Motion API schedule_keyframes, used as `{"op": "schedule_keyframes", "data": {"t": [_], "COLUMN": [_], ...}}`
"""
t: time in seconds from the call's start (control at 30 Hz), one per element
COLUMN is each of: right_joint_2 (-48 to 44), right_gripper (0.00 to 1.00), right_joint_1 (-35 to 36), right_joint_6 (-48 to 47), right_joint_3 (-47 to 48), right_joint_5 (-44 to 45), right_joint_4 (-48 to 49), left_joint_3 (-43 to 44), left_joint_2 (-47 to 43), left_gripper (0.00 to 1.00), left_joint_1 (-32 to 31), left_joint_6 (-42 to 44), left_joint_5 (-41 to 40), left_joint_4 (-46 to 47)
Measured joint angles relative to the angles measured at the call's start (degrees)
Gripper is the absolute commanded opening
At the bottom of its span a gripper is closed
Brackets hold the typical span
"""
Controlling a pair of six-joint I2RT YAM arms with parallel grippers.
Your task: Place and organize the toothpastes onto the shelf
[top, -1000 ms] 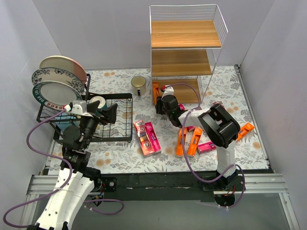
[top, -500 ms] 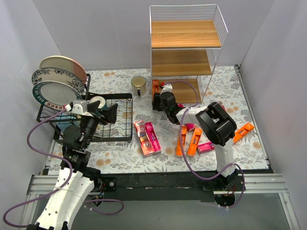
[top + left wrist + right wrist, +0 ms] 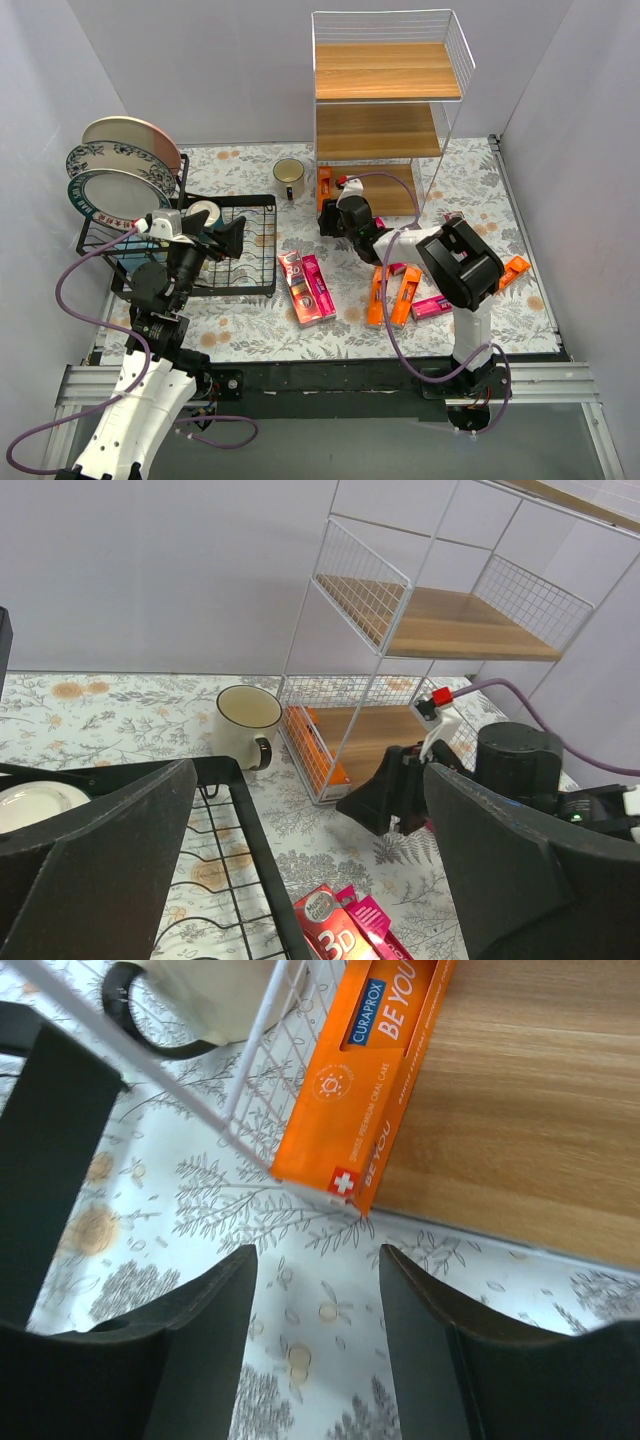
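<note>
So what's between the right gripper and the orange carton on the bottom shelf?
Only bare floral table cover, as the right wrist view shows. The open right gripper sits just short of the near end of the orange carton.

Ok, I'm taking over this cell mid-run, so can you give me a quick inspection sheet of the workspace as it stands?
Surface: floral-print table cover, flat; no spills seen.
Job's things: one orange carton on the shelf's bottom board, at its left edge; the rest lie loose on the cover, among them a red and pink pair, two orange ones and a pink carton.
Clutter: mug; black dish rack holding plates.
End effectors: left end effector open, empty, over the dish rack; right end effector open, empty, facing the shelved carton.
Cables: purple cables loop along both arms.
Surroundings: plain walls on three sides.
</note>
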Motion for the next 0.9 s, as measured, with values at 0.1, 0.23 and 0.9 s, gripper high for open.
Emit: {"op": "schedule_keyframes", "data": {"t": [0.1,0.23,0.9], "right_joint_2": [-4.55,-12.90,-40.26], "right_gripper": [0.69,0.75,0.82], "right_joint_1": [0.00,0.00,0.17], "right_joint_6": [-0.44,-1.38,1.55], "right_joint_3": [-2.60,-5.11,-17.07], "right_joint_5": [-0.98,-1.55,-3.39], "right_joint_4": [-1.77,-7.28,-53.57], "left_joint_3": [0.00,0.00,0.00], "left_joint_2": [-0.07,-0.33,0.00], "left_gripper": [0.98,0.98,0.98], "left_joint_1": [0.00,-0.02,-0.11], "left_joint_6": [0.00,0.00,0.00], "left_joint_5": [0.00,0.00,0.07], "left_joint_4": [0.00,-0.02,-0.02]}}
